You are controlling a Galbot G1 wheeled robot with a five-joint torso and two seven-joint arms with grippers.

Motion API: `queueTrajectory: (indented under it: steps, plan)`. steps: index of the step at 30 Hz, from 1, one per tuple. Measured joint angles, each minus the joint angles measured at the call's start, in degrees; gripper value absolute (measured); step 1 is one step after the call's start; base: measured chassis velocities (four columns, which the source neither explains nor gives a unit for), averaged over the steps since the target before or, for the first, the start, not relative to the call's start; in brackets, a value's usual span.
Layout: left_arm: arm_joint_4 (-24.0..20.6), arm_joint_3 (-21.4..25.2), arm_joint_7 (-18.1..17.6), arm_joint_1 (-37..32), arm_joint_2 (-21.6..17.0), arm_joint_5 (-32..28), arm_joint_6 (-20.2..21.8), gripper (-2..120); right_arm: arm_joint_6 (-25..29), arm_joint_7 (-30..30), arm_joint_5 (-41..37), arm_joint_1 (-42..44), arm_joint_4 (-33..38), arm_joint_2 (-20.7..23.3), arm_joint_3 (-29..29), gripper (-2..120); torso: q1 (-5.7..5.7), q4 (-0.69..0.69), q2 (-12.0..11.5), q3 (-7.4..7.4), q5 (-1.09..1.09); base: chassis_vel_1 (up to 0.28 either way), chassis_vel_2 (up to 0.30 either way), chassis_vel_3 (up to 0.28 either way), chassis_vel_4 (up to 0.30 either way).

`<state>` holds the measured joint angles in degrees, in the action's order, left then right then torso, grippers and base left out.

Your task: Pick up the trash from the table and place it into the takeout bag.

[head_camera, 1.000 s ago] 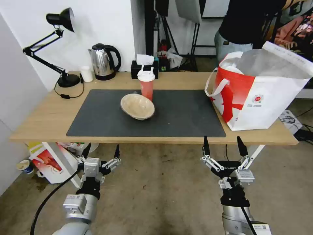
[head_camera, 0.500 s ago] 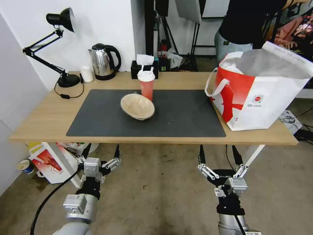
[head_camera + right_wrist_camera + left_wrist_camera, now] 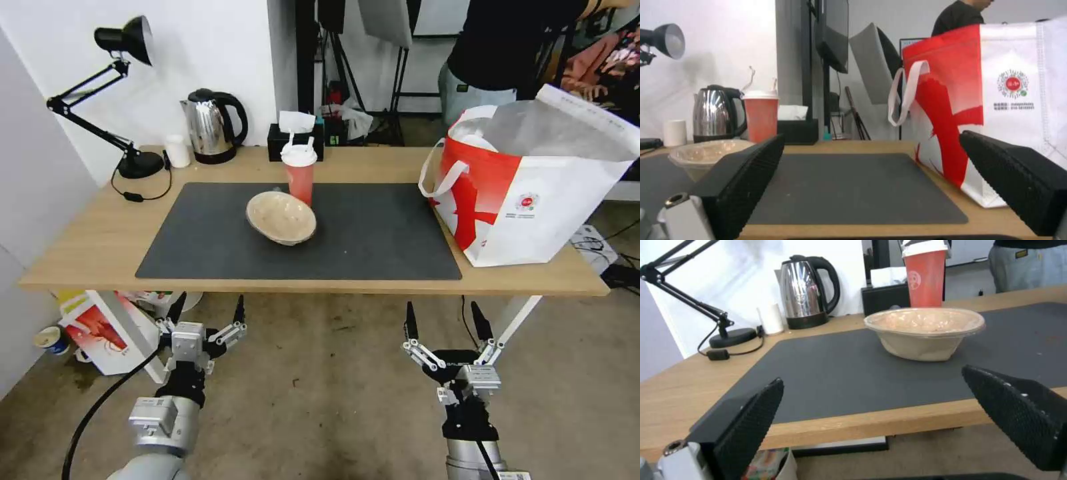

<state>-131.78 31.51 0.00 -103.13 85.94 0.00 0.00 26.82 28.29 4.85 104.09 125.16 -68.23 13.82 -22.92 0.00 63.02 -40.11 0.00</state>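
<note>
A Galbot G1 faces a light-wood tabletop (image 3: 100, 247), both arms held in front of its near edge. The left end effector (image 3: 207, 311) is held in front of the edge, a little above tabletop height, with its fingers spread and holding nothing; the right end effector (image 3: 443, 321) sits likewise in front of the edge, fingers wide apart and empty.

Two pieces of trash sit on the dark mat (image 3: 373, 240). The beige bowl (image 3: 281, 217) rests near the mat's middle, tilted slightly. Just behind it stands the red cup (image 3: 301, 175), upright, with a white lid and straws. The takeout bag (image 3: 533, 200) stands open at the tabletop's right end, its foil lining showing and a white rounded item visible inside near the rim.

The bowl looks like thin pressed paper: light, a little flexible, likely to buckle if squeezed hard. A pinch across its rim, one finger inside and one outside, seems the soundest hold. The cup appears stiff enough for a grip around its mid-body, but it is tall and narrow and could tip if nudged; its lid and straws are poor places to hold.

A kettle (image 3: 212, 127), desk lamp (image 3: 107, 87), small white cup (image 3: 177, 151) and tissue box (image 3: 293, 139) line the far edge.
</note>
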Motion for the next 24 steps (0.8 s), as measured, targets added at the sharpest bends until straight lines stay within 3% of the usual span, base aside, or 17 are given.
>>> queueTrajectory:
  steps: [24]
  plan:
    - [0.0,0.0,0.0,0.0,0.0,0.0,0.0,100,-0.2,0.1,-1.5,-1.5,-3.4,-0.8,0.0,100,0.01,0.0,0.0,0.01,0.0,0.0,0.0,0.0,0.0]
